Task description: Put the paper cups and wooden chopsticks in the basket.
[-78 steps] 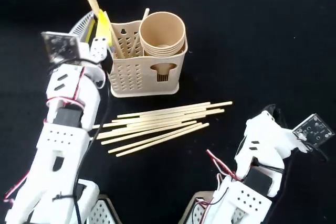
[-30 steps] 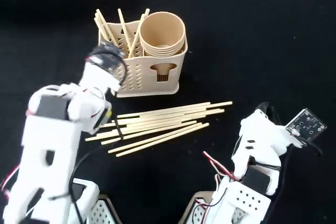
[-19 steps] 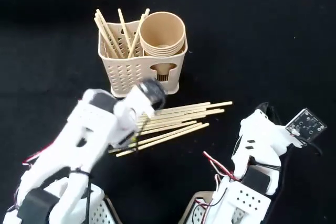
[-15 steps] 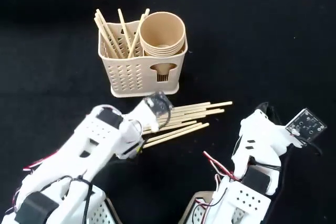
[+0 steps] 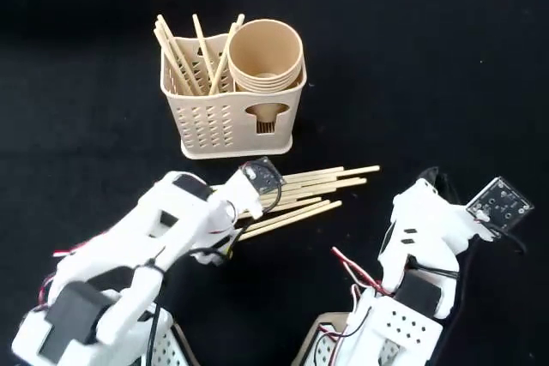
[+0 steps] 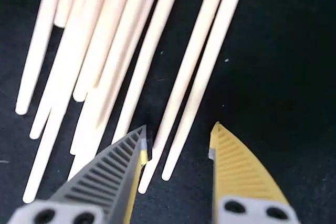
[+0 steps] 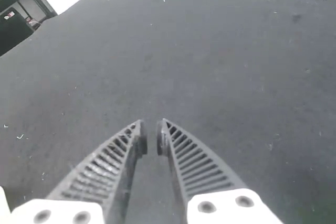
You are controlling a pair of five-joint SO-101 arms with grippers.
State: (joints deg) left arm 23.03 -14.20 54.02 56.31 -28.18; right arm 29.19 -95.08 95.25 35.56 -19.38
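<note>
L gripper sits low over the black table, jaws part open, nothing pinched. The ends of 2 loose chopsticks lie in the gap btw its fingers, not touching the yellow one; whether the nearer stick touches the grey finger can't be told. The rest of the bundle fans out just beside the grey finger, on the outer side. From the high view the L arm stretches across the table's near side w/ its wrist over one end of the loose bundle, which lies flat on the table, roughly parallel, just in front of the basket but not touching it. The basket stands upright. The cups are stacked inside it, in the part toward the R arm's side, and several chopsticks stand tilted in the other part, tips poking above the rim. R arm is folded back at the table's near edge, well apart from basket and bundle. R gripper points at bare tabletop, fingers drawn together w/ only a sliver of a gap at the tips, holding nothing.
</note>
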